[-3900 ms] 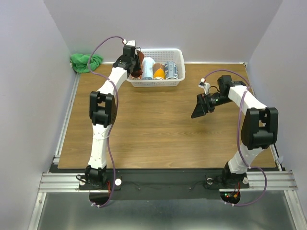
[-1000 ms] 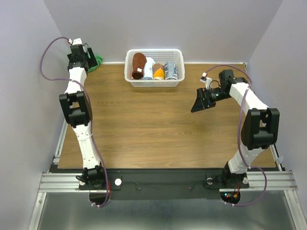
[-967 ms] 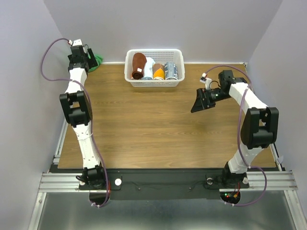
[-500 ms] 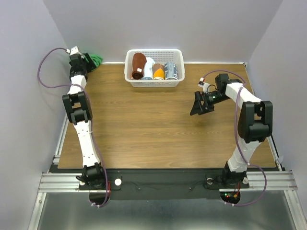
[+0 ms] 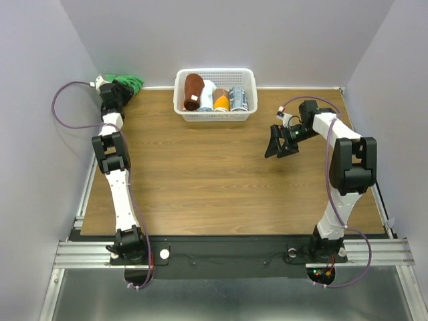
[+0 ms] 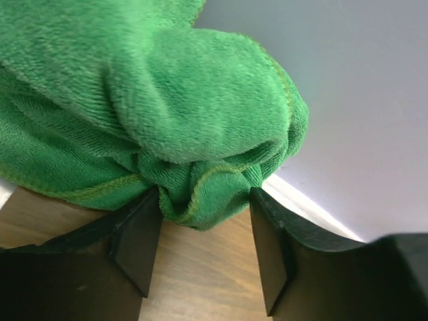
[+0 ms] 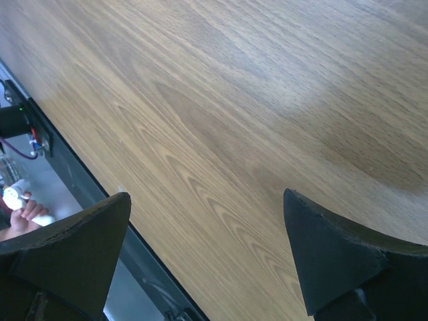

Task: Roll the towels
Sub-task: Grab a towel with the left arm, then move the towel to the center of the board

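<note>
Left jaws closing on a fold of green towel (image 6: 167, 100). Right jaws wide apart, bench (image 7: 234, 100) beneath them.

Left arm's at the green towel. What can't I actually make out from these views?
- Green towel: in the top view the left gripper covers part of it. The left wrist view cuts it off at the top and left edges, so its full spread is unknown.
- Grip: in the wrist view a fold sits between the fingers, but I cannot tell whether they pinch it.
- Rolled towels in the basket: too small in the top view, and the basket wall hides their lower ends.
</note>
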{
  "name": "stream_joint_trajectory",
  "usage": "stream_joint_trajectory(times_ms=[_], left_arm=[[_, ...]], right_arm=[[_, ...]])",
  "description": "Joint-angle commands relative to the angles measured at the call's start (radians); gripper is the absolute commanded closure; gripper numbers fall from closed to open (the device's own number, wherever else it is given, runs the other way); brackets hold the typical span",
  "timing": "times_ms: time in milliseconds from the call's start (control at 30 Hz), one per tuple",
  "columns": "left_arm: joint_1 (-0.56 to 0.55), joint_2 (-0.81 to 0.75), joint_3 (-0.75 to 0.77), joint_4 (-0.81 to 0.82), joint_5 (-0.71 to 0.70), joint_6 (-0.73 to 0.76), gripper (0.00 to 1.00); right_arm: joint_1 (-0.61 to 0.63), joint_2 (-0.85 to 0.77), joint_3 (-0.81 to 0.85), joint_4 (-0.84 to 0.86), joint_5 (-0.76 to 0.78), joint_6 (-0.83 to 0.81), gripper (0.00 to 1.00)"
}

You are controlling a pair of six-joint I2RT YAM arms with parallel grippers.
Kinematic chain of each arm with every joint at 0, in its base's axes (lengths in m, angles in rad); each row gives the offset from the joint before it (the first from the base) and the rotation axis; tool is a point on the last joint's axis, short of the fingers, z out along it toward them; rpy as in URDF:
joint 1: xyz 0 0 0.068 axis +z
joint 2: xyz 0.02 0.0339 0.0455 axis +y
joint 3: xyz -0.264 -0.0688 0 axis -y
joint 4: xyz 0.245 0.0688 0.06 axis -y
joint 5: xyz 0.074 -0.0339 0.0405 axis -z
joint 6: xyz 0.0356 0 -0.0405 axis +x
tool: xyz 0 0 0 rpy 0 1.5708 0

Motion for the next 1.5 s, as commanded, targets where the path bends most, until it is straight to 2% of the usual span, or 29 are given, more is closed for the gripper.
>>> stream_joint_trajectory(times_ms=[0,100,133,200,267,400,467,500,533,600,633,733,833,867,900,933,967,1000,1033,1067,1133,1167,1333,1467], left_arm=[[0.035,0.045,0.029,0.158,0.020,-0.225,0.51],[0.034,0.052,0.034,0.237,0.048,-0.224,0.73],[0.028,0.047,0.040,0.251,0.054,-0.181,0.90],[0.020,0.004,0.030,0.268,0.093,-0.147,1.00],[0.011,-0.053,-0.045,0.294,0.117,-0.100,1.00],[-0.012,-0.276,-0.258,0.329,0.160,0.005,1.00],[-0.020,-0.498,-0.412,0.328,0.173,0.086,1.00],[-0.020,-0.499,-0.458,0.329,0.173,0.114,1.00],[-0.020,-0.609,-0.536,0.302,0.187,0.159,1.00],[-0.020,-0.759,-0.589,0.241,0.209,0.227,1.00],[-0.021,-0.804,-0.615,0.145,0.209,0.300,1.00],[-0.023,-0.950,-0.618,-0.037,0.222,0.399,1.00],[-0.026,-1.066,-0.607,-0.331,0.293,0.577,1.00],[-0.026,-1.096,-0.609,-0.385,0.331,0.621,1.00],[-0.026,-1.148,-0.609,-0.443,0.448,0.754,1.00],[-0.029,-1.172,-0.598,-0.586,0.518,0.826,1.00],[-0.035,-1.195,-0.595,-0.662,0.581,0.915,1.00],[-0.049,-1.243,-0.581,-0.742,0.648,1.063,1.00],[-0.066,-1.261,-0.575,-0.908,0.667,1.159,1.00],[-0.111,-1.303,-0.569,-0.990,0.687,1.315,1.00],[-0.178,-1.353,-0.618,-1.072,0.645,1.371,1.00],[-0.254,-1.378,-0.642,-1.123,0.628,1.397,1.00],[-0.489,-1.473,-0.782,-1.316,0.594,1.649,1.00],[-0.638,-1.426,-0.742,-1.376,0.627,1.643,1.00]], right_arm=[[-0.010,-0.004,0.027,0.022,0.043,0.008,0.00],[-0.009,0.002,0.027,0.022,0.053,0.013,0.00],[-0.010,0.005,0.029,0.022,0.051,0.014,0.00],[-0.009,0.017,0.039,0.019,0.041,0.014,0.00],[-0.010,0.022,0.052,0.019,0.031,0.016,0.00],[-0.010,0.017,0.062,0.021,0.002,0.010,0.00],[-0.010,0.002,0.070,0.021,-0.009,0.008,0.00],[-0.009,-0.006,0.073,0.021,-0.013,0.006,0.00],[-0.010,-0.021,0.082,0.019,-0.016,0.008,0.00],[-0.010,-0.039,0.088,0.018,-0.019,0.005,0.00],[-0.010,-0.047,0.096,0.019,-0.016,0.006,0.00],[-0.010,-0.098,0.096,0.016,-0.016,0.005,0.00],[-0.010,-0.156,0.084,0.012,-0.024,-0.004,0.00],[-0.010,-0.171,0.079,0.010,-0.027,-0.006,0.00],[-0.009,-0.183,0.073,0.009,-0.030,-0.010,0.00],[-0.008,-0.212,0.067,0.006,-0.030,-0.015,0.00],[-0.008,-0.226,0.062,0.004,-0.029,-0.020,0.00],[-0.010,-0.254,0.049,-0.001,-0.030,-0.029,0.00],[-0.010,-0.268,0.043,-0.004,-0.029,-0.033,0.00],[-0.010,-0.282,0.029,-0.005,-0.027,-0.041,0.00],[-0.010,-0.300,0.016,-0.016,-0.027,-0.047,0.00],[-0.009,-0.318,0.010,-0.019,-0.029,-0.055,0.00],[-0.010,-0.354,-0.020,-0.050,-0.030,-0.073,0.00],[-0.008,-0.372,-0.039,-0.054,-0.022,-0.078,0.00]])
